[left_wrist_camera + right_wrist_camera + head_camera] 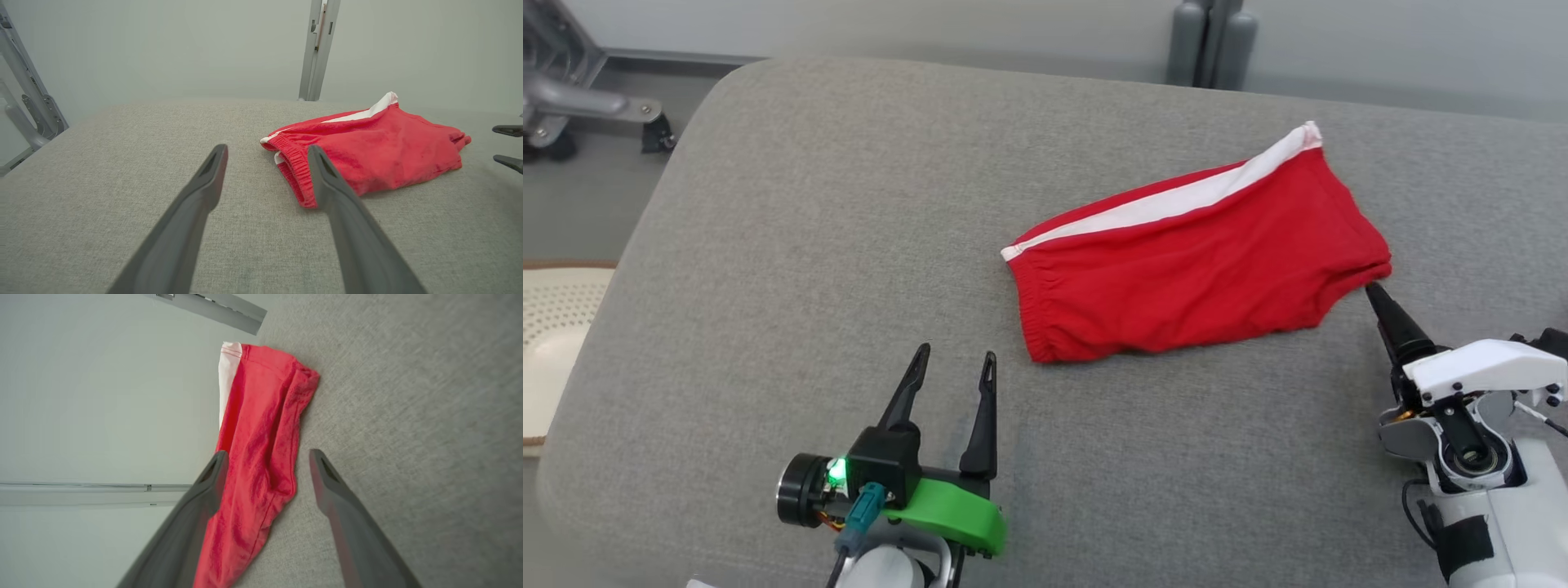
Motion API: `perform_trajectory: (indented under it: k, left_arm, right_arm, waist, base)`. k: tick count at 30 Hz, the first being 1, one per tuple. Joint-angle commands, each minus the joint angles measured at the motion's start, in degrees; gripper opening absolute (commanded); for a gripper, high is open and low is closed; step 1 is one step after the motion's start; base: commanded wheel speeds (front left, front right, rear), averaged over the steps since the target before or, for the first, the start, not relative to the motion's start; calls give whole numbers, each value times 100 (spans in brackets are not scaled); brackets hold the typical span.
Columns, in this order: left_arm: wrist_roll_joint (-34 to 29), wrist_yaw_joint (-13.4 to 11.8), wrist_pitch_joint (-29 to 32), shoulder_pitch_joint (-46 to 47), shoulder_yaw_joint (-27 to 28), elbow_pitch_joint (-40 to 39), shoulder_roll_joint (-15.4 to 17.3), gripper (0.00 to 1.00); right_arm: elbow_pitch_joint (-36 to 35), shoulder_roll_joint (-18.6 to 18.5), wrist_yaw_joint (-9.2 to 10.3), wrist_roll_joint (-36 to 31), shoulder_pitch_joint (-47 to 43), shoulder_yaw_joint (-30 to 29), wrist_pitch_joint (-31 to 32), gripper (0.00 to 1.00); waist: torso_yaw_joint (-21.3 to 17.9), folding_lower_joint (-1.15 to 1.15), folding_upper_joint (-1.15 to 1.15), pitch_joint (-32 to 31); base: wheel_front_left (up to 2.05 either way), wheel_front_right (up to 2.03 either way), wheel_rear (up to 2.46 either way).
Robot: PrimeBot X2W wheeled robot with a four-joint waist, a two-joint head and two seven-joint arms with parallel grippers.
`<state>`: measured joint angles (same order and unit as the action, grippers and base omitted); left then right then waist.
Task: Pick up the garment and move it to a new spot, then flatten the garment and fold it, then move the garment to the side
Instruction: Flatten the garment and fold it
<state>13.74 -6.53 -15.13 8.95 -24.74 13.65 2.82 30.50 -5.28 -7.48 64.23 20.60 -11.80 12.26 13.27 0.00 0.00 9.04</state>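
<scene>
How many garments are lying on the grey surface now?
1. The red shorts lie right of the centre of the grey surface, their corner by the right gripper. Something under them would be hidden.

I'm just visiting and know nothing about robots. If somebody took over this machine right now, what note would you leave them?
Left gripper: open, holding nothing, over the grey cushion, just short of the waistband.
Right gripper: open, fingers at the leg-hem corner of the red shorts, not closed on it.
Red shorts: lying on the cushion, a little wrinkled, white stripe along the far edge.
Done: nothing gripped yet; whether the shorts were already moved cannot be told.
Left: grasp the shorts, move them, flatten, fold, then set them aside.
</scene>
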Motion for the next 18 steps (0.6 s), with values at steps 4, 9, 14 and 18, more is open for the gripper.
perform_trajectory:
  k: [4,9,14,18]
  left_arm:
    - [199,-146,0,126,-131,-40,18,100]
    - [374,-228,1,127,-116,-147,17,100]
    - [415,-224,0,149,-100,-205,16,100]
    - [461,-240,0,162,-162,-274,15,100]
  right_arm:
    - [790,-55,-2,-2,502,-525,187,100]
    - [1517,-164,-3,-71,960,-937,359,100]
    - [2002,-255,-3,-227,1267,-1105,513,100]
    - [2276,-321,-3,-371,1466,-1160,613,100]
  waist:
    - [721,0,0,394]
    - [1064,0,0,513]
    - [1280,0,0,604]
    - [1407,0,0,675]
  base:
    - [0,0,0]
    - [0,0,0]
    - [0,0,0]
    - [0,0,0]
